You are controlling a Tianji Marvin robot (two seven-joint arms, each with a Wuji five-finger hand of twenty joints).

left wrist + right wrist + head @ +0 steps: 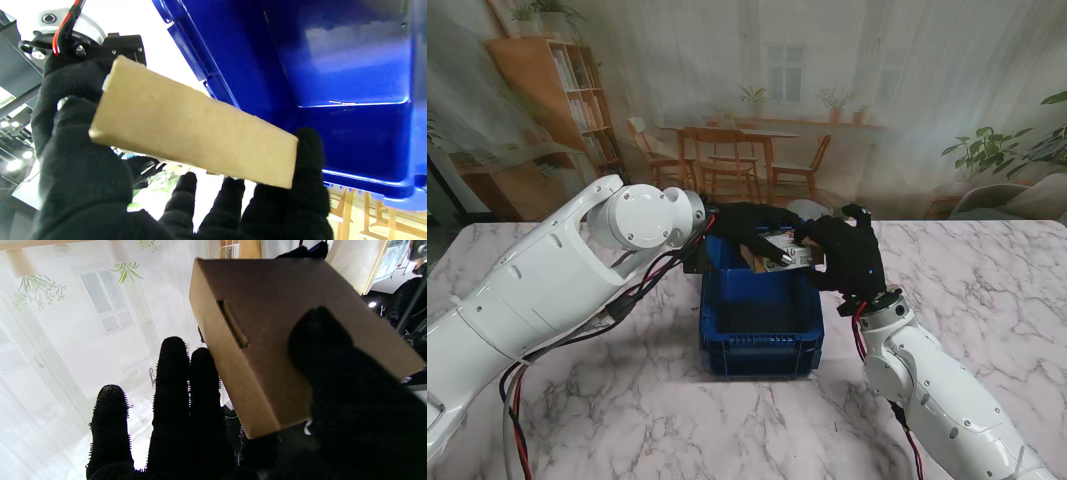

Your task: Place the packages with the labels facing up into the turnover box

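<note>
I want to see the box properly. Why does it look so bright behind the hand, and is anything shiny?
Right wrist view: the white backdrop is washed out, so the right hand is a dark silhouette. Left wrist view: the blue turnover box wall shows pale glare; the cardboard package stays sharp.

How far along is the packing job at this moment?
Done: nothing visibly; the blue turnover box floor looks bare. In hand: both the left hand and right hand hold one cardboard package over the box's far end, a light label apparently facing up. Left: lowering and releasing it. No other packages are visible on the table.
</note>
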